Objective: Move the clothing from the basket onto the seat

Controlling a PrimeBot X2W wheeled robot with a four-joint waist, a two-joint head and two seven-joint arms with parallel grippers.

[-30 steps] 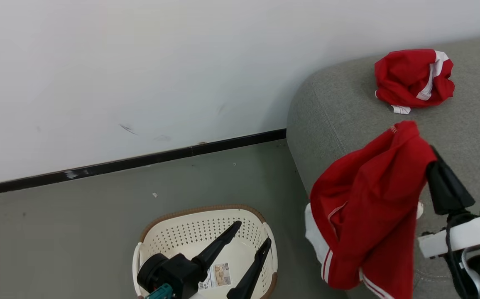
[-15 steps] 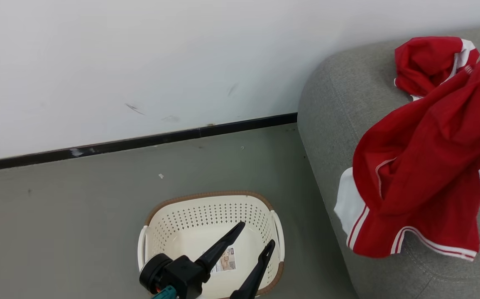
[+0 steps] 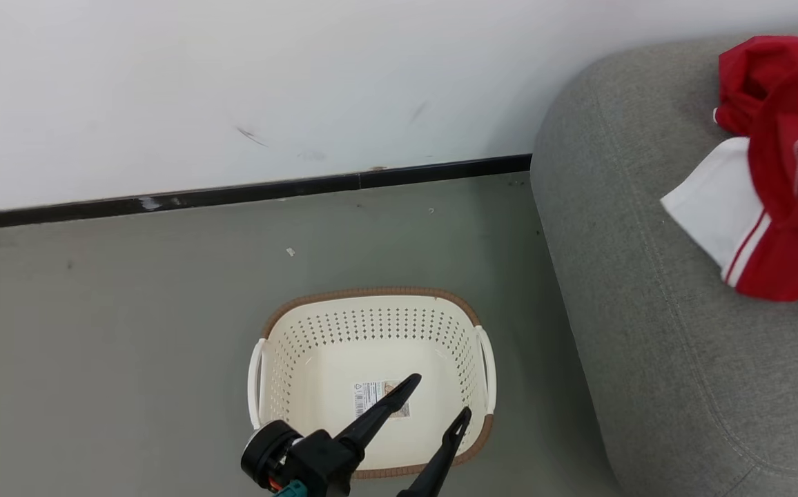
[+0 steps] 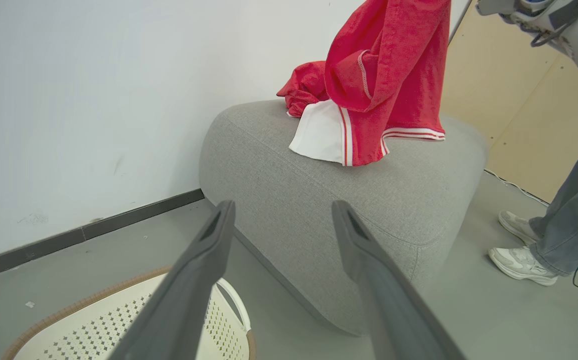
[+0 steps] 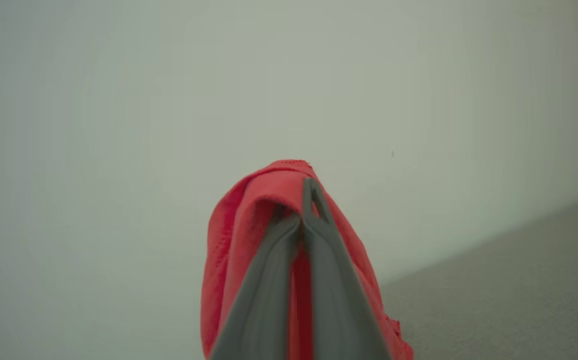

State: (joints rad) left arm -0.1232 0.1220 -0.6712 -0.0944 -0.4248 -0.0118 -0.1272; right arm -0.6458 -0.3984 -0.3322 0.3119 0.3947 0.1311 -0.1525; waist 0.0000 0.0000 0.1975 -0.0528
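Note:
The cream basket (image 3: pixel 371 295) stands on the floor with nothing in it but its label sticker (image 3: pixel 380 399). My left gripper (image 3: pixel 438 397) hovers open over its near right part, holding nothing; the left wrist view shows this gripper (image 4: pixel 284 206) spread wide above the basket rim (image 4: pixel 89 302). The red clothing (image 5: pixel 229 260) is pinched in my shut right gripper (image 5: pixel 304 205). It hangs over the grey seat (image 4: pixel 419 190), its white-panelled hem (image 4: pixel 321 135) lying on the cushion. In the head view that clothing (image 3: pixel 792 207) is over the seat (image 3: pixel 647 310) at the right edge. A second crumpled red garment (image 4: pixel 304 87) lies behind it.
A white wall with a black skirting strip (image 3: pixel 233 195) runs behind the basket and seat. The grey floor (image 3: pixel 95 345) lies open to the basket's left. A person's legs and pale shoes (image 4: pixel 524 262) stand beyond the seat's far side, near a trailing cable.
The head camera has swung, shifting the whole picture. My right gripper has carried the red clothing further over the seat and past the picture's right edge. The left gripper stays open over the basket.

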